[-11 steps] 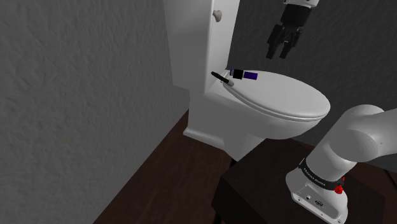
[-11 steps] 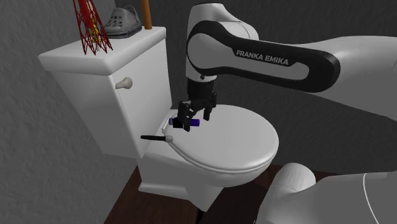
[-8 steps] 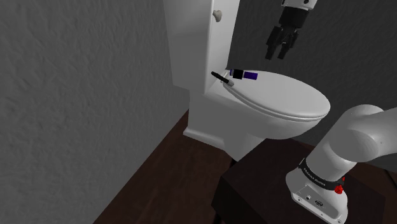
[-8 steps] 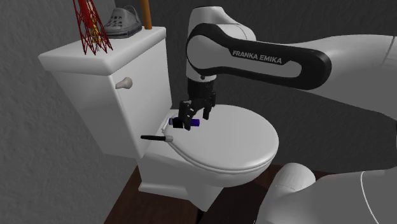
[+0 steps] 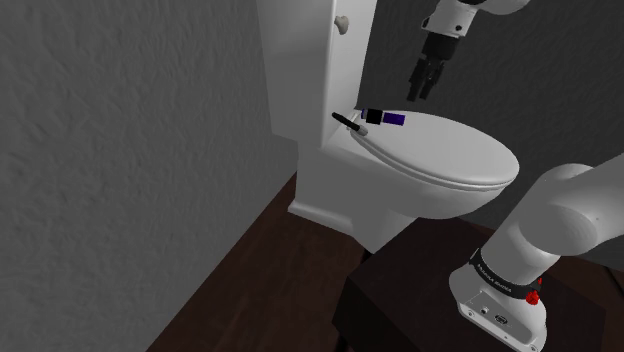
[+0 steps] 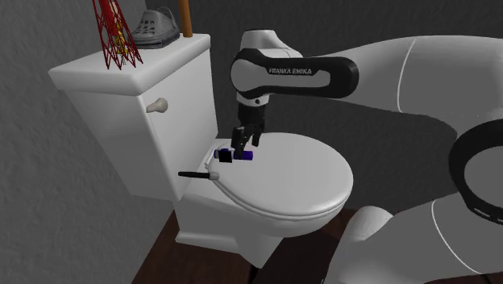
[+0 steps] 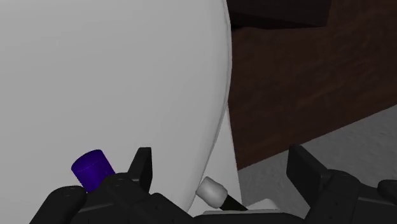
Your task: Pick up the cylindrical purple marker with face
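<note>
Your pincer (image 5: 424, 84), fingers apart, hangs above the rear of the toilet lid (image 5: 455, 150), where the purple marker (image 5: 393, 118) lies flat by the tank (image 5: 300, 60), long axis pointing from the tank toward the lid's front and just outside one finger (image 7: 141, 167), not btwn them, so shift sideways; vs 0.7 s ago the wrist has swivelled.

Shoulder view looks down from beside the stand (image 5: 392, 298). Second exterior view looks likewise, nearer. Both share the toilet lid (image 5: 452, 155).
</note>
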You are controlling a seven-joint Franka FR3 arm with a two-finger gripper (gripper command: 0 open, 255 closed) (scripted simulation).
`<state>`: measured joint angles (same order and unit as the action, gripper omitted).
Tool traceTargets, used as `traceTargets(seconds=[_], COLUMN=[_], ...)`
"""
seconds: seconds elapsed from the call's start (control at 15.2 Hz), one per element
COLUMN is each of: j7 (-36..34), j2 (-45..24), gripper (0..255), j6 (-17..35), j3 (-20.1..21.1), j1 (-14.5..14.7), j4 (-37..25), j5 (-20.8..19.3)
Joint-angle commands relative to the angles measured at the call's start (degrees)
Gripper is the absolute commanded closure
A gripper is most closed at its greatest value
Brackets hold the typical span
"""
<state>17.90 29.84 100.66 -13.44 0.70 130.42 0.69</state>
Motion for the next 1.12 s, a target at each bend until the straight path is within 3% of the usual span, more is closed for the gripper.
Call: traceTargets(seconds=[0.0,0.33,0.73,1.06], j7=[4.76,16.5,30.54,31.43], j2=[-4.1,-14.85,-29.06,-30.19], gripper=[0,0,0,0], j6=[2.35,6.75,9.34,12.96], j3=[-2.17,-6.95,-10.5,-10.4], j1=[0.68,2.19,2.77,2.61], j4=[-1.62,-7.1,-16.6,-13.94], j5=[0.13,2.3,8.01,8.73])
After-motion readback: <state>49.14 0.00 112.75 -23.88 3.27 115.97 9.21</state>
